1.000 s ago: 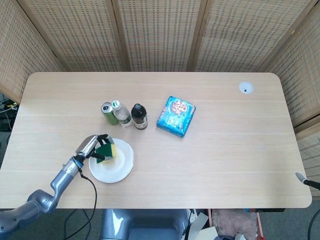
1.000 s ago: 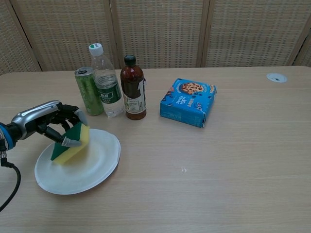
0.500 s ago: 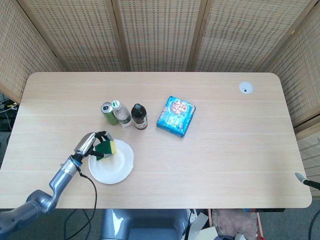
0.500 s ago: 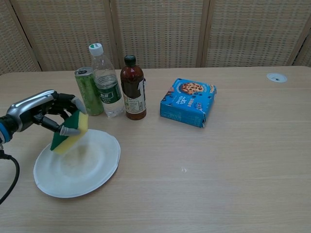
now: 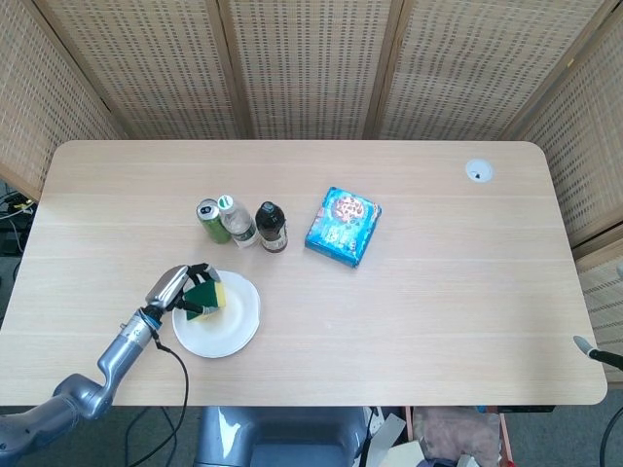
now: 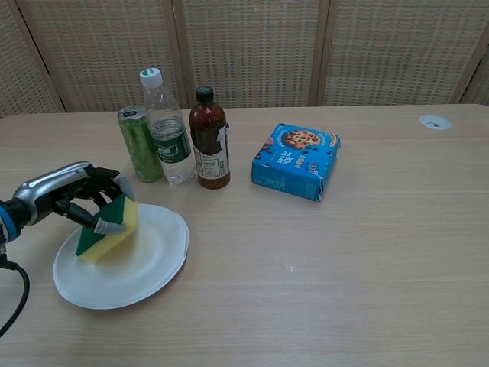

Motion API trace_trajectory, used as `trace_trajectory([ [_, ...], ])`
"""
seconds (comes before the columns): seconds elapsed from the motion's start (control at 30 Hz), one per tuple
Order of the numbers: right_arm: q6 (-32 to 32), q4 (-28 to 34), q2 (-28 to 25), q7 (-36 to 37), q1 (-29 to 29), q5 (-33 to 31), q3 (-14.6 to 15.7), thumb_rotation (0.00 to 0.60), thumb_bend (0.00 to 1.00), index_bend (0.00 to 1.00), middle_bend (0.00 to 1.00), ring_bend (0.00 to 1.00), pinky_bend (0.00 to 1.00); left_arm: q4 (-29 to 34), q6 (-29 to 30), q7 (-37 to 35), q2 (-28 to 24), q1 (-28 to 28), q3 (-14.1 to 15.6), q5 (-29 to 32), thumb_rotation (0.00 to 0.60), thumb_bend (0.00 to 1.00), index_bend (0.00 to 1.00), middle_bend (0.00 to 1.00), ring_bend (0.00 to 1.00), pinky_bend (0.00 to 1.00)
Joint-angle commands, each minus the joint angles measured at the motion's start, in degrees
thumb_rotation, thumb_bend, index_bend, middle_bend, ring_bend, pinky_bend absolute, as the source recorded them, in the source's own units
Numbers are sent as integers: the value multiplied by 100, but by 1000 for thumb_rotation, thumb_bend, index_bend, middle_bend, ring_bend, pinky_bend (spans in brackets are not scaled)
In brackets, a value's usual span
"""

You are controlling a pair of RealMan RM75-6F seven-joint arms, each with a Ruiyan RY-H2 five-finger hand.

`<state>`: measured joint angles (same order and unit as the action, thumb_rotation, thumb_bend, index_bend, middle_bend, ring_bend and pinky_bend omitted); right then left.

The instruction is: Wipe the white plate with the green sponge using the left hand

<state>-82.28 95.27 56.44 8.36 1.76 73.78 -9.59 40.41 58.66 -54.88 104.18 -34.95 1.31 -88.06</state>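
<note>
Green and yellow, the sponge (image 6: pixel 107 228) sits tilted in the left hand (image 6: pixel 70 197), whose fingers wrap its upper end while its lower face rests on the plate (image 6: pixel 145 264). The plate lies near the table's (image 5: pixel 438 292) front-left corner, a little in from the front edge. To my eye the wiping is the step in hand: the sponge is down on the plate's left part, and most of the white surface to the right shows bare. The next move, I judge, calls for a sweep toward the plate's right rim with light downward pressure (too much and the plate may slide on the smooth wood).

Room is tighter at the back. The can (image 6: pixel 140 144), the water bottle (image 6: pixel 166 130) and the dark bottle (image 6: pixel 209 139) stand in a row just behind the plate, toward the table's rear edge, so a stroke that way risks knocking them. The blue box (image 6: pixel 296 160) lies well apart, nearer the middle. Toward the front edge and the right of the plate the wood is open. The right hand shows only at the right edge of the head view.
</note>
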Motion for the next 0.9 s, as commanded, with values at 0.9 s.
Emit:
trace_trajectory([
  [0.9,48,-7,-7,12,26,12,18,600,0,0,0,0,0,-54,-402,477,140,-297,155,-227,600,108,593,465,396,460],
])
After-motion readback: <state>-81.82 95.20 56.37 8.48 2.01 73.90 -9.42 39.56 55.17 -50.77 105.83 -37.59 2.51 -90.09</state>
